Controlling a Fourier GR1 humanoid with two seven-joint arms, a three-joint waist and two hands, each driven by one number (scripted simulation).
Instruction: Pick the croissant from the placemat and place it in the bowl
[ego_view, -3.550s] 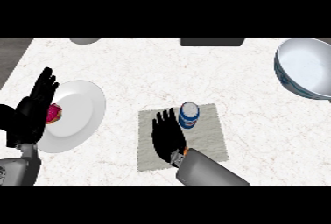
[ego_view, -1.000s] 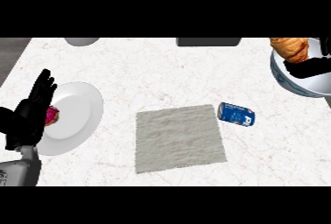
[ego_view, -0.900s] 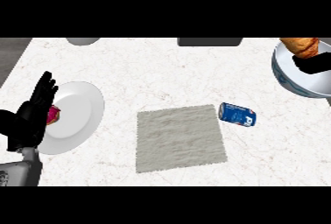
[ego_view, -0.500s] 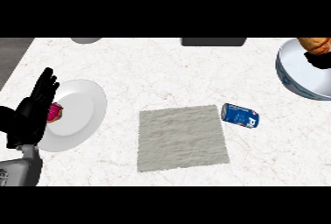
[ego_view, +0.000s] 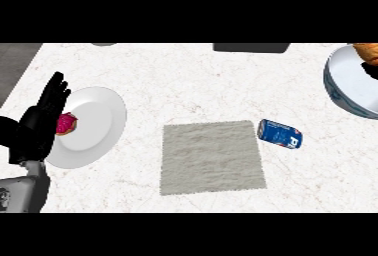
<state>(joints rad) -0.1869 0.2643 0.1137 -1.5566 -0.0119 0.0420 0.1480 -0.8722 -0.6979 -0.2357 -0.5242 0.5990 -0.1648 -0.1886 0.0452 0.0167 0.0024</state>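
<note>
Almost at the finish: the croissant (ego_view: 366, 50) sits at the far right edge of the head view, over the far rim of the bowl (ego_view: 347, 89), well away from the placemat (ego_view: 212, 157) it was to be taken from. A dark sliver of the right hand (ego_view: 368, 70) shows just beneath it, inside the bowl's outline. Too little of that hand is in view to tell whether it holds the pastry or has let go.

The step in hand looks like the placing itself. The next move probably calls for setting the croissant down into the bowl's hollow, not on its rim, then freeing it and drawing the arm back.

On the desk (ego_view: 184, 80) the placemat lies bare, and a blue can (ego_view: 280, 133) lies on its side just beside its right edge. The left hand (ego_view: 38, 129) rests open, fingers straight and up, at the view's left. It overlaps the near edge of a white plate (ego_view: 100, 117) that carries a small pink treat (ego_view: 66, 123).

Three and a half seconds ago the right hand was down on the placemat, with the can upright at its fingertips. Now that hand has gone to the bowl, the can has toppled off the mat onto the desk, and the mat is clear. Over the last second little differs: the croissant was already at the bowl, and the left hand, plate and can lie as they did.
</note>
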